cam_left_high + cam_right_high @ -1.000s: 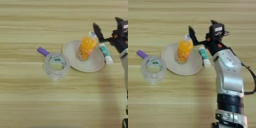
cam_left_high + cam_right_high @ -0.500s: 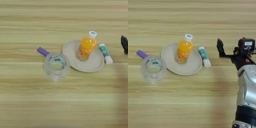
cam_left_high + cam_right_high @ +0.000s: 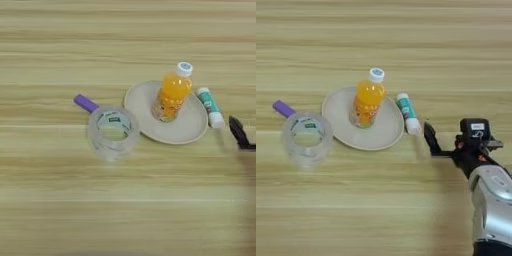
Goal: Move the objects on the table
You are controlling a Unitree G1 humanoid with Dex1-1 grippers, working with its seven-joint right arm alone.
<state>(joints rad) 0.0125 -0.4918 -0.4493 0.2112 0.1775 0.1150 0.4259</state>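
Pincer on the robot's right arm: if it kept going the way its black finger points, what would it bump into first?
Probably the glue stick. The pincer points up and left toward the stick's white end, just beyond its tip. Past that sits the beige plate holding the orange juice bottle. Its height above the table is unclear, so it might pass over.

Fig. Items outside the task set. One candidate only: a small white-and-green label (image 3: 114, 120), lying just off the centre of the left eye view at about 9 o'clock. It is seen through the top of the tape roll (image 3: 113, 146), at 12 o'clock within its opening. Whether the label is stuck to the roll or lies separately cannot be told.
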